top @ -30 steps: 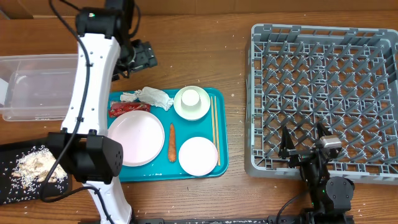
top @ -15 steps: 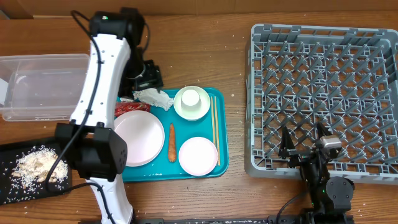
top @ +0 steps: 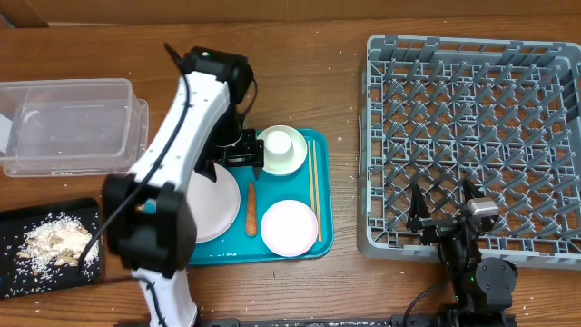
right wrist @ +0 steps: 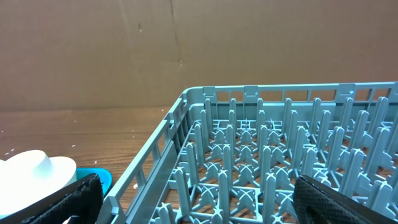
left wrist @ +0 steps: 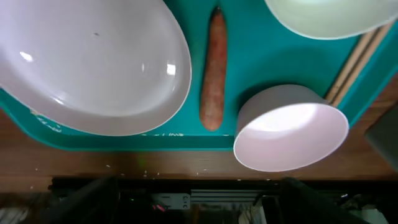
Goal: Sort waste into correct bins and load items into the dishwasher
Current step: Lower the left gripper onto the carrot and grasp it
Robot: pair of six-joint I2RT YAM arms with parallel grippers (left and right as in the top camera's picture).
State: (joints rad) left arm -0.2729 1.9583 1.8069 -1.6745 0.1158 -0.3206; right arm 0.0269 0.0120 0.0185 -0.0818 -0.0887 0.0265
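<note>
On the teal tray [top: 322,238] lie an orange carrot [top: 251,207], a white plate [top: 222,207] half under my left arm, a white bowl [top: 289,227], a second bowl with a small cup in it [top: 280,149] and chopsticks [top: 313,177]. My left gripper [top: 241,156] hangs open above the tray's upper left. The left wrist view looks down on the plate [left wrist: 93,62], carrot [left wrist: 213,68] and bowl [left wrist: 291,134], with nothing between the fingers [left wrist: 81,199]. My right gripper [right wrist: 205,205] stands open at the grey dish rack's [top: 472,136] near edge.
A clear plastic tub [top: 68,127] stands at the far left. In front of it is a black tray [top: 18,272] holding pale rice scraps [top: 50,241]. Crumbs are scattered on the wooden table around the teal tray.
My left arm has swung right from beside the clear tub to over the tray's upper left, now covering the crumpled tissue and red wrapper. The right arm has not moved.
</note>
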